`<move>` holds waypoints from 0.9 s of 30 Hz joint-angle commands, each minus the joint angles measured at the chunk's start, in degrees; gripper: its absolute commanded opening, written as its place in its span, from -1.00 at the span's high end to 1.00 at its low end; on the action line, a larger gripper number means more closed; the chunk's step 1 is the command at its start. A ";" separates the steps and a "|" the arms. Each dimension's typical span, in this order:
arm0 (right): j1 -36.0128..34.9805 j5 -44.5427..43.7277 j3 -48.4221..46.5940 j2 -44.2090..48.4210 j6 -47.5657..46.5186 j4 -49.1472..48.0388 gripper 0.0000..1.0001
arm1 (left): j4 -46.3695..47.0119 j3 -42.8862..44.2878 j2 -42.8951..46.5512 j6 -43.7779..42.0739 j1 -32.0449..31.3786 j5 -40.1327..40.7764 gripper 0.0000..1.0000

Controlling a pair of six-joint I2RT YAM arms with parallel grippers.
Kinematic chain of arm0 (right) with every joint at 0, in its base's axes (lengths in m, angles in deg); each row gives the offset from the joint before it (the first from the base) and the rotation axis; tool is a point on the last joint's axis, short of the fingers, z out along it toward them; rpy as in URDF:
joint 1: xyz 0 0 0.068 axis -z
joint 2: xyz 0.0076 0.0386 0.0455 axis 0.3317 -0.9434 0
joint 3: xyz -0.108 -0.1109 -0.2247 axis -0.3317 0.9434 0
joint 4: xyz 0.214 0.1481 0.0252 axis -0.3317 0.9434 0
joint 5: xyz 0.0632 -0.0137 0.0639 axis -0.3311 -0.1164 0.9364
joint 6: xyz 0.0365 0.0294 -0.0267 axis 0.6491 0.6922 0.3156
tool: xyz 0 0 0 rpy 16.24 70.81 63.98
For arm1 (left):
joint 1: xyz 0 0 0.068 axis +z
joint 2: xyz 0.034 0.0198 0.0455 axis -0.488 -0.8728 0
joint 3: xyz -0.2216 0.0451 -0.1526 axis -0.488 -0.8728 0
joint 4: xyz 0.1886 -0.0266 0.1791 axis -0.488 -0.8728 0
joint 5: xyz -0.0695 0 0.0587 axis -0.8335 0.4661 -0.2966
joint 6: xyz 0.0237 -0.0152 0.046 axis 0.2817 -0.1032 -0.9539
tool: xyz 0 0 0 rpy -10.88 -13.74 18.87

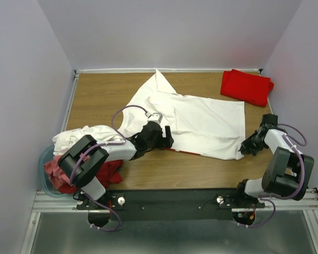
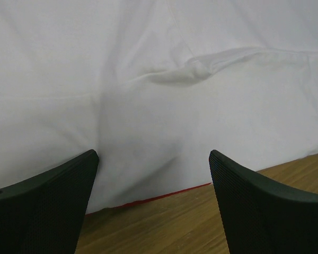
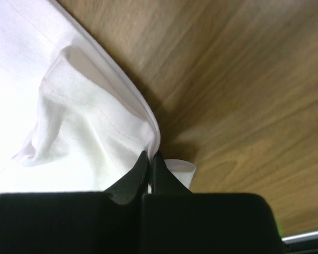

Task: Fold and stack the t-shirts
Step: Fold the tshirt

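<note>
Lying spread across the middle of the frame in the top view, the white t-shirt (image 1: 201,119) is thin, limp cloth: light, it will sag and crease wherever it is not supported, and it should slide readily on the wooden surface (image 1: 164,169). Corners and hems look like the best places to take hold, since a pinch there carries a whole edge. The right tool (image 3: 150,159) is clamped tight on the shirt's lower right corner, a small fold of hem poking out beside it. The left tool (image 2: 153,159) stands wide, empty, at the near hem. A folded red t-shirt (image 1: 246,86) sits at the upper right; more shirts (image 1: 79,138) are heaped in a tub (image 1: 44,169) at the lower left. The left wrist and top views show a thin red edge (image 2: 148,200) peeking from under the hem; only the top view shows the shirt's whole outline.
</note>
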 commanded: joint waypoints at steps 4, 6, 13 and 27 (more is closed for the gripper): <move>-0.30 -2.31 -0.43 6.57 1.23 10.89 0.98 | -15.08 -6.35 1.29 5.20 -1.24 -1.87 -0.88; -0.30 -2.84 -0.60 7.71 0.97 12.22 0.99 | -15.52 -6.88 2.53 6.42 -1.41 -2.05 -0.88; -0.30 -3.72 -1.83 11.40 1.58 15.74 0.94 | -19.82 -6.63 7.80 8.10 -2.12 -2.40 -0.89; -0.38 -5.48 -13.25 11.67 -4.48 16.45 -0.37 | -28.98 17.98 6.85 -4.02 4.64 3.40 -0.97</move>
